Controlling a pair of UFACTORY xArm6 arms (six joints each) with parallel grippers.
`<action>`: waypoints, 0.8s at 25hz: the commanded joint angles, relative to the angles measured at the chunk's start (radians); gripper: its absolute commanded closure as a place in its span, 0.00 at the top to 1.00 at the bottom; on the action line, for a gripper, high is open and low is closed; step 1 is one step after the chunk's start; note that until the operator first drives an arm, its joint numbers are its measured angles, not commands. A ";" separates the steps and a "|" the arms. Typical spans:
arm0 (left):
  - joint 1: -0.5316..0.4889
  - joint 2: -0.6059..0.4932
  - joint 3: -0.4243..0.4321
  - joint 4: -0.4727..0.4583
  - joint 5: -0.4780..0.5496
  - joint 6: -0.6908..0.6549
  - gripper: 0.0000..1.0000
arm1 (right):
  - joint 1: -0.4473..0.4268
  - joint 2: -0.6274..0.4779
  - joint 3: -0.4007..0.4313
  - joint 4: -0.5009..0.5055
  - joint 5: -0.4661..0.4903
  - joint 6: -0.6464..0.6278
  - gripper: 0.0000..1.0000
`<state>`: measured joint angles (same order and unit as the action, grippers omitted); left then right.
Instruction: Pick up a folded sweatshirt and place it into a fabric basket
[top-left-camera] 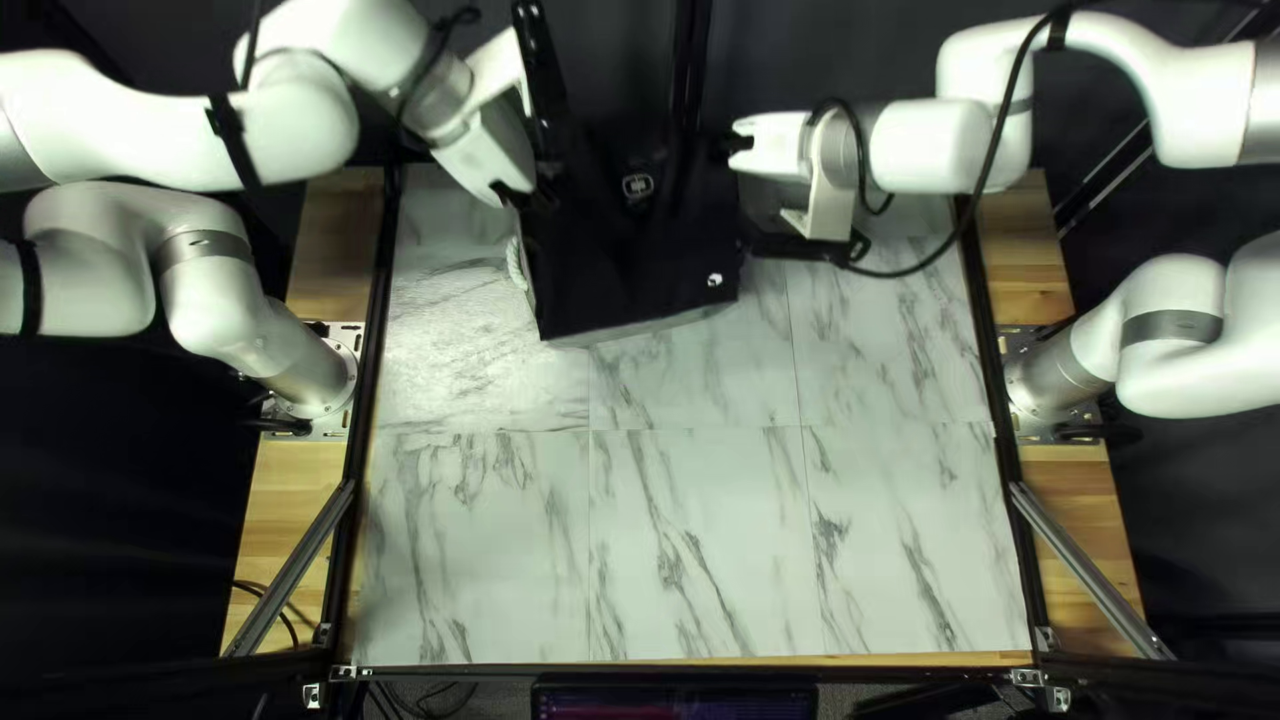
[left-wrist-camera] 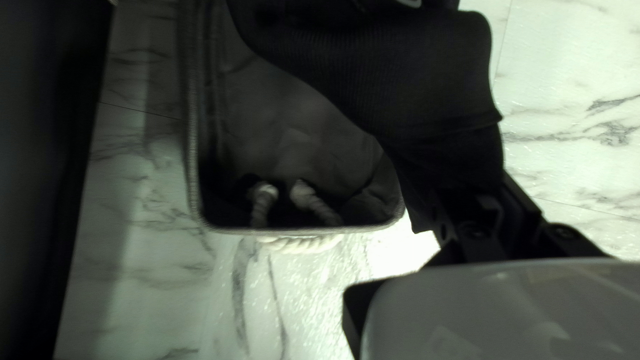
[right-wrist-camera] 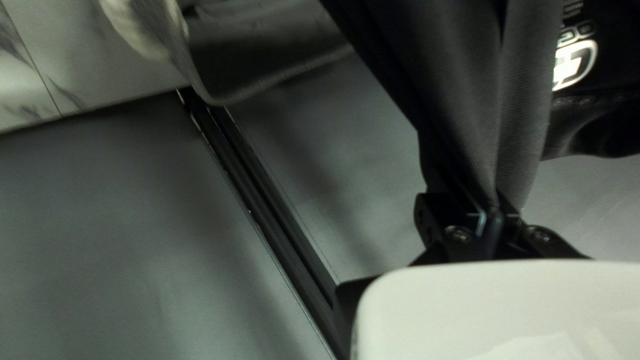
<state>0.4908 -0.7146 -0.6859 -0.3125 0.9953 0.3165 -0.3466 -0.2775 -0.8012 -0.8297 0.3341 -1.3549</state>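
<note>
With my left pincer [left-wrist-camera: 492, 200] and right pincer [right-wrist-camera: 493, 215] both clamped on the dark sweatshirt [top-left-camera: 620, 260], I hold it over the fabric basket [left-wrist-camera: 300, 231], upper middle of the top left view. Cloth overhangs one side, so letting go here could leave it draped outside, or a sideways drag might tip the basket. It bears a white emblem [top-left-camera: 638, 187] and a smaller white mark [top-left-camera: 715, 280], lettering I leave unread.

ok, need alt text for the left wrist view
Black knit sweatshirt gripped by the left gripper, draped partly across the mouth of a dark fabric basket with a grey lining. The basket has a twisted white rope handle at its near end; beneath is a white marble-patterned tabletop.
</note>
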 commanded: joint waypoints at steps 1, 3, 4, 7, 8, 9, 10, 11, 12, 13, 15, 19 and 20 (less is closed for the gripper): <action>0.039 0.011 -0.027 -0.014 0.025 0.038 0.01 | -0.021 0.024 -0.043 0.039 0.003 -0.055 0.00; 0.055 0.021 -0.042 -0.020 0.033 0.054 0.01 | -0.031 0.035 -0.058 0.050 0.000 -0.073 0.00; 0.059 0.026 -0.048 -0.021 0.035 0.058 0.01 | -0.033 0.037 -0.061 0.053 0.000 -0.078 0.00; 0.061 0.051 -0.070 -0.020 0.030 0.064 0.01 | -0.041 0.033 -0.049 0.040 -0.009 -0.071 0.00; 0.055 0.056 -0.067 -0.017 0.022 0.061 0.01 | -0.044 0.028 -0.037 0.030 -0.018 -0.062 0.00; 0.052 0.057 -0.065 -0.016 0.018 0.060 0.01 | -0.045 0.027 -0.032 0.025 -0.022 -0.057 0.00; 0.039 0.057 -0.042 -0.016 -0.005 0.054 0.01 | -0.053 0.028 -0.008 -0.010 -0.045 -0.021 0.00; 0.029 0.056 -0.022 -0.018 -0.023 0.051 0.01 | -0.059 0.031 0.007 -0.037 -0.062 0.006 0.00; 0.023 0.055 -0.010 -0.019 -0.034 0.048 0.01 | -0.063 0.034 0.018 -0.055 -0.074 0.026 0.00; 0.010 0.054 0.020 -0.023 -0.060 0.046 0.01 | -0.071 0.040 0.033 -0.091 -0.094 0.062 0.00; -0.003 0.056 0.054 -0.031 -0.090 0.044 0.02 | -0.077 0.049 0.047 -0.129 -0.113 0.104 0.00; -0.015 0.055 0.090 -0.041 -0.112 0.041 0.01 | -0.078 0.047 0.069 -0.155 -0.131 0.136 0.00; -0.021 0.049 0.096 -0.040 -0.111 0.033 0.01 | -0.076 0.041 0.078 -0.153 -0.133 0.137 0.00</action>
<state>0.4777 -0.6599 -0.6023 -0.3504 0.8885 0.3577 -0.4236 -0.2305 -0.7363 -0.9778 0.2088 -1.2267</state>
